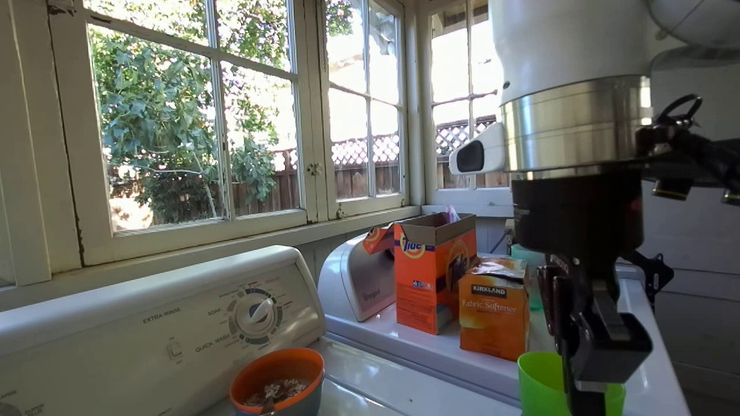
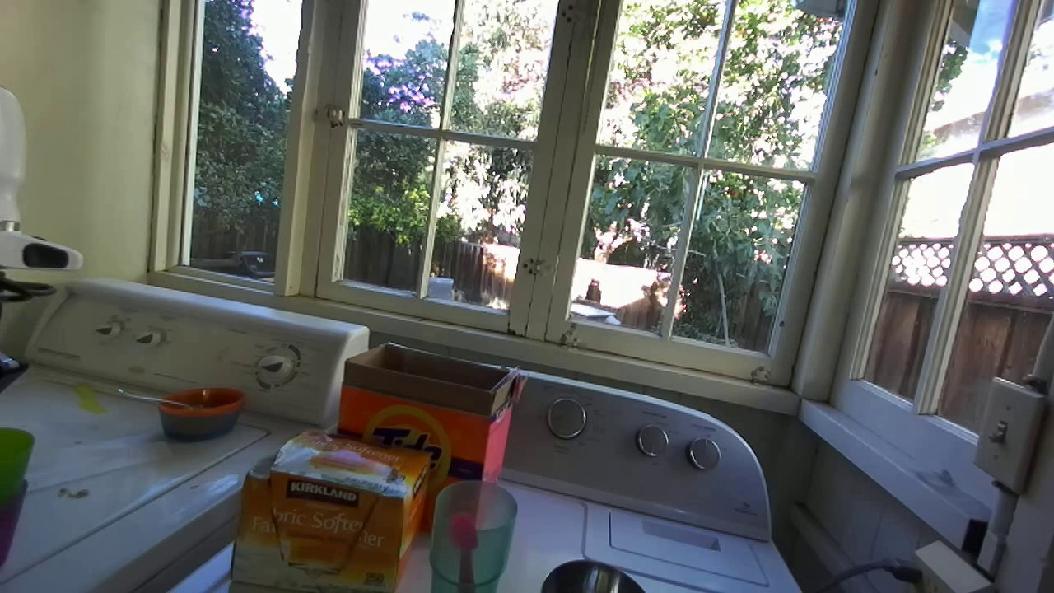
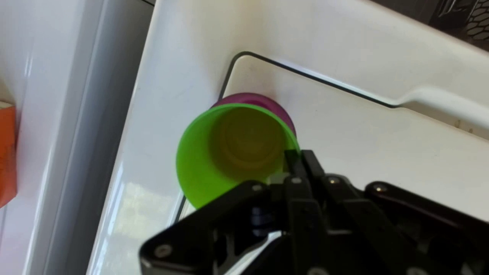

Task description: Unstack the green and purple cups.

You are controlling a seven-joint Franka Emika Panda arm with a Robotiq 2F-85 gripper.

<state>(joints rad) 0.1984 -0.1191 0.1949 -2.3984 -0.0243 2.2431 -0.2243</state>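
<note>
While claw (image 3: 301,154) pinches smooth, round-mouthed green cup (image 3: 237,152) | purple cup (image 3: 263,101) curves beneath

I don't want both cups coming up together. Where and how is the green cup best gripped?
At the rim, from straight above. The green cup opens upward and its wall looks thin, so the gripper can straddle the edge, as it does in the wrist view. The purple cup sits beneath, so a high pinch should probably keep clear of it.
</note>
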